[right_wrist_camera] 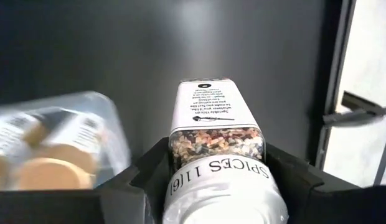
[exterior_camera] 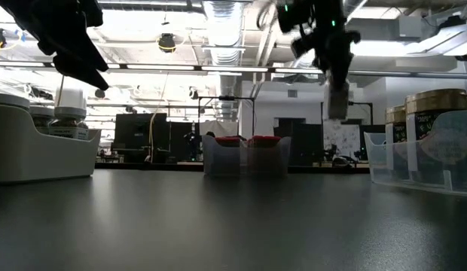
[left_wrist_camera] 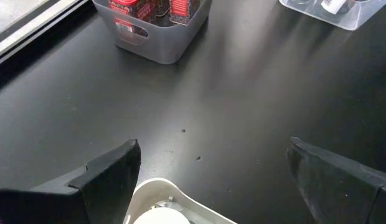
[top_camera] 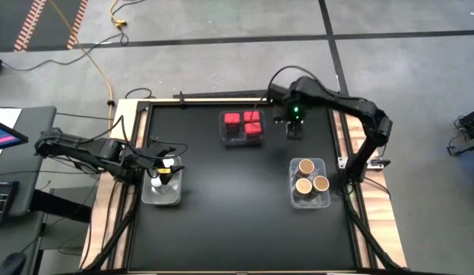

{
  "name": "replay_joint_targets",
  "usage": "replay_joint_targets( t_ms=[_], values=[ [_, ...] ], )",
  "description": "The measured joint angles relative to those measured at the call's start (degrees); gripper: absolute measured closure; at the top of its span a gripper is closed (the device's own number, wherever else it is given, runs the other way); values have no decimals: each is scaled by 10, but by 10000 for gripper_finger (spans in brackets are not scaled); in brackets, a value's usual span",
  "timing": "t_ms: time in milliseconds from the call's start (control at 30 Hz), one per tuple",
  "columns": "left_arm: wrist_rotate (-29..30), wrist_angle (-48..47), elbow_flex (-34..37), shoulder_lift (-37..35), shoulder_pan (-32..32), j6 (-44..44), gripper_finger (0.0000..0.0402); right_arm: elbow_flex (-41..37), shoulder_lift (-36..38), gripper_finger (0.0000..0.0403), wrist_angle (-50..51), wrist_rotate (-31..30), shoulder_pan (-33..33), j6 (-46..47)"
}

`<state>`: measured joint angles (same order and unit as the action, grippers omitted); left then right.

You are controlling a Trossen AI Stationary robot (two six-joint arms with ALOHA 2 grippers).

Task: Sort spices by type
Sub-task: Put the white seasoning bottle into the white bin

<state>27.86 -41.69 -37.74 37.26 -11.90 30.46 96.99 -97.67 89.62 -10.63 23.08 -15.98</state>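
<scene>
The right gripper (top_camera: 295,127) is hanging above the far part of the black table (top_camera: 222,221), just right of the clear bin of red-topped spice containers (top_camera: 242,127), its fingers clamped on a white-capped spice jar (right_wrist_camera: 221,155) whose long axis is running straight out from the gripper, cap nearest the wrist and base pointing away. The left gripper (top_camera: 162,169) is hovering with its fingers spread wide over the left-hand bin (top_camera: 162,195), which is holding white-capped jars (exterior_camera: 68,113). The tan-lidded jars (top_camera: 310,177) are standing upright in the bin at the right.
</scene>
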Motion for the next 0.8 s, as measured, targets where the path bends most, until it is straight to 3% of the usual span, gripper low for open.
replay_joint_targets(
  t_ms=[267,467,700,800],
  values=[
    [0,0,0,0,0,-15,17,34,0,183,-21,5,-140,176],
    [0,7,0,0,0,-31,17,43,0,183,-72,47,-196,262],
    [0,26,0,0,0,-23,17,49,-4,183,-200,68,-220,267],
    [0,26,0,0,0,-29,17,91,-32,183,-203,71,-233,266]
  ],
)
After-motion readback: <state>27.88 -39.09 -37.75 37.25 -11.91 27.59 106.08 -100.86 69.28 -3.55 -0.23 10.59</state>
